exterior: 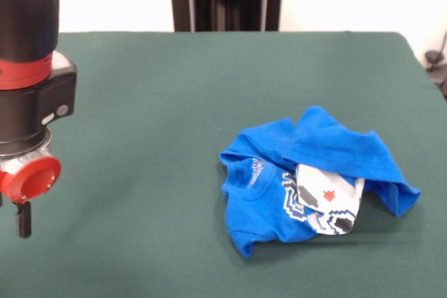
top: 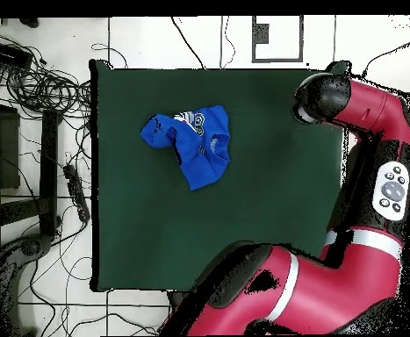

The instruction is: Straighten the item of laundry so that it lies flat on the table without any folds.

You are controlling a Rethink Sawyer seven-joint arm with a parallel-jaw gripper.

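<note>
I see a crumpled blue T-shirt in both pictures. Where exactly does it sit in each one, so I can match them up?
Front view: the blue T-shirt lies crumpled right of centre, toward the near edge.
Overhead view: it lies in the upper left part of the table.
Shared landmark: the green table, with the red and black arm at the side opposite the shirt.

The small bright blue T-shirt (exterior: 307, 176) (top: 192, 140) lay crumpled on the dark green table (exterior: 167, 102) (top: 269, 193), nowhere near flat. One part was folded over the top of the rest, and a patch of the white-grey pixel print with a red mark showed on a turned-up flap. It sat well inside the cloth-covered surface, with green all round it.
</note>
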